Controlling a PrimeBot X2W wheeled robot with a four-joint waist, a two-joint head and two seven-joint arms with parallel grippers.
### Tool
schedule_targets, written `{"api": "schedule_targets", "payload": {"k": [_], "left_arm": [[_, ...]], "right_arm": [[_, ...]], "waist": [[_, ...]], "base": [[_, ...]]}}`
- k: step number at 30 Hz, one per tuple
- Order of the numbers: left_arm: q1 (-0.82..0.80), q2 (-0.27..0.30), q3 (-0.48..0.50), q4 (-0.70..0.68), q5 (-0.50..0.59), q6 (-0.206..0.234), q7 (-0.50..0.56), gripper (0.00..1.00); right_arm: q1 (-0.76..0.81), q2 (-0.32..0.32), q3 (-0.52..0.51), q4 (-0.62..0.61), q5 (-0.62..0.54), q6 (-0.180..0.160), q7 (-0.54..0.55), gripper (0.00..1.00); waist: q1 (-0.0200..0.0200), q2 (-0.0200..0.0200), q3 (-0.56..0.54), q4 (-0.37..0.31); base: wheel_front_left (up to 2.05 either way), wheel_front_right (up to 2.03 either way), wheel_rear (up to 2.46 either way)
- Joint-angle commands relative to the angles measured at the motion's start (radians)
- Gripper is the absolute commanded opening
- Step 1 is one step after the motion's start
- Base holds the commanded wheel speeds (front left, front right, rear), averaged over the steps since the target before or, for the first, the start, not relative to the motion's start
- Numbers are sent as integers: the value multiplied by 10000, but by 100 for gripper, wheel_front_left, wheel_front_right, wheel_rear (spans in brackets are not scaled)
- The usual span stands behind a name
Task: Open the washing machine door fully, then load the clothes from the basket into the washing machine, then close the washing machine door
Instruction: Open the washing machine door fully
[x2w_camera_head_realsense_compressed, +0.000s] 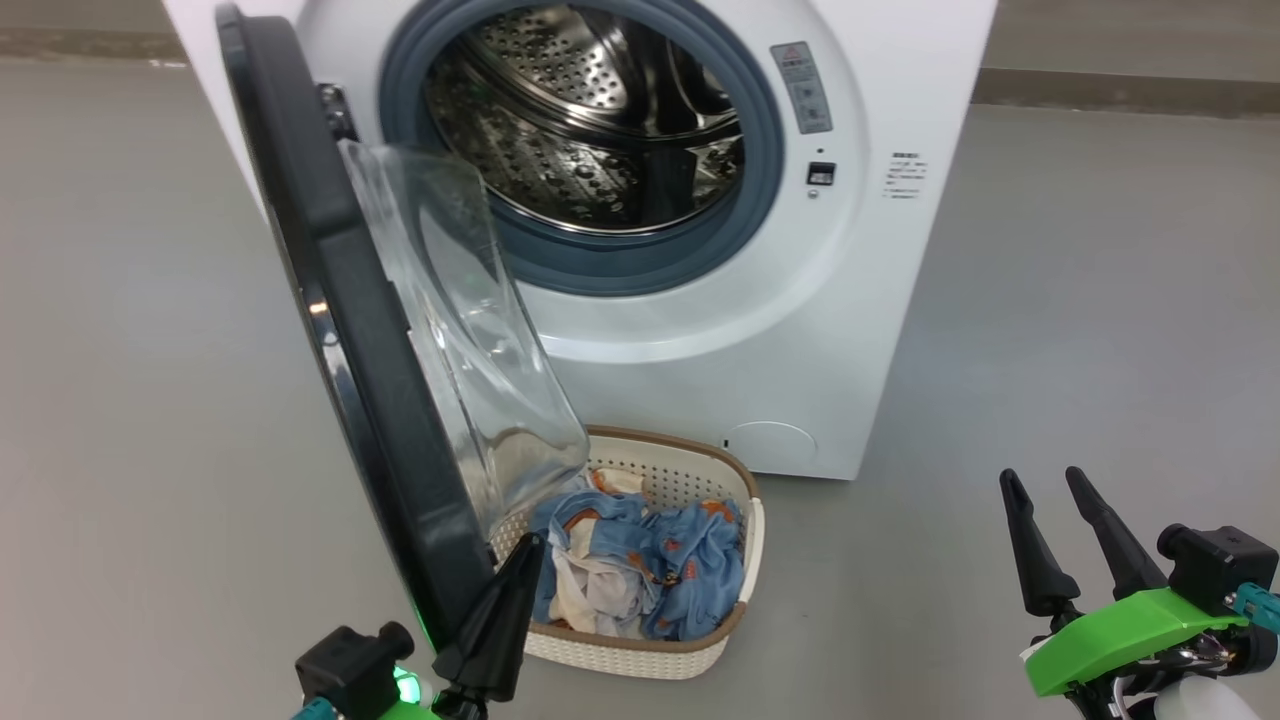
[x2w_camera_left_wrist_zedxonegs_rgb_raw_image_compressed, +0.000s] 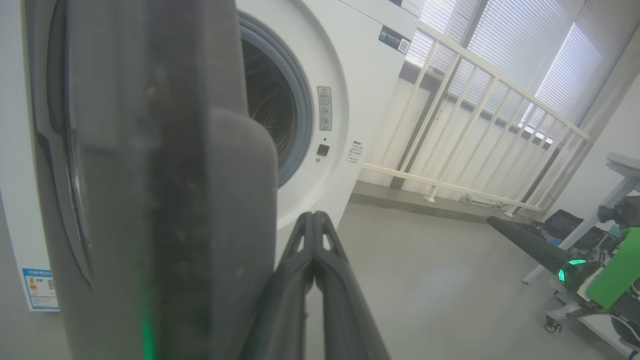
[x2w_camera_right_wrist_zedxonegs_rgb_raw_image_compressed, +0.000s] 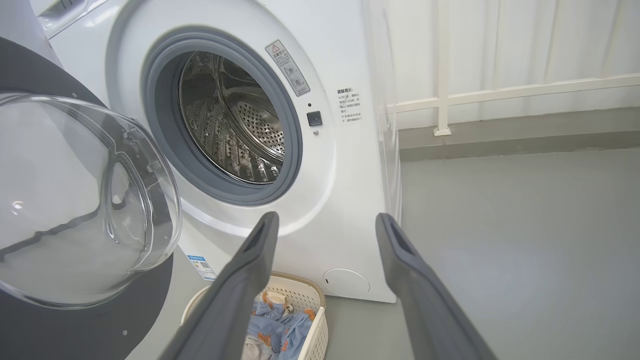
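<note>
The washing machine door (x2w_camera_head_realsense_compressed: 330, 300) stands edge-on toward us, hinged at nine o'clock of the drum mouth, and by my read it is not yet fully open. The left gripper (x2w_camera_head_realsense_compressed: 527, 548), jaws clenched on nothing, sits just beside the door's lower rim on the glass side. The door lies at its nine o'clock, so a push that way looks right. The clothes (x2w_camera_head_realsense_compressed: 650, 560) lie in the basket (x2w_camera_head_realsense_compressed: 755, 540) under the glass bowl. The right gripper (x2w_camera_head_realsense_compressed: 1042, 475), jaws released, waits well apart at the basket's three o'clock.
</note>
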Motion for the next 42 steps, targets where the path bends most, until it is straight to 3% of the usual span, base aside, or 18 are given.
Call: {"api": "schedule_targets", "payload": {"k": [1,17,31,42], "left_arm": [[-270,315,600,-190,31,229,-33,0],[-234,878,1029,-329,-51,750,358,0],[-736,2076,2045,98,-297,1310,1173,0],[-1694,2890,2692,1345,-619,1186,1338,0]], "right_arm": [[-100,-129,159,-175,70,75,-120,100],[-80,29,99,-154,37,75,-120,100],[-164,235,-68,-139,-43,75,-120,100],[-305,396,-193,-169,-149,75,-120,100]], "waist": [[0,-1,-39,287],[0,-1,-20,1198],[0,-1,235,1777],[0,-1,556,2084]], "base": [[0,0,0],[0,0,0],[0,0,0],[0,0,0]]}}
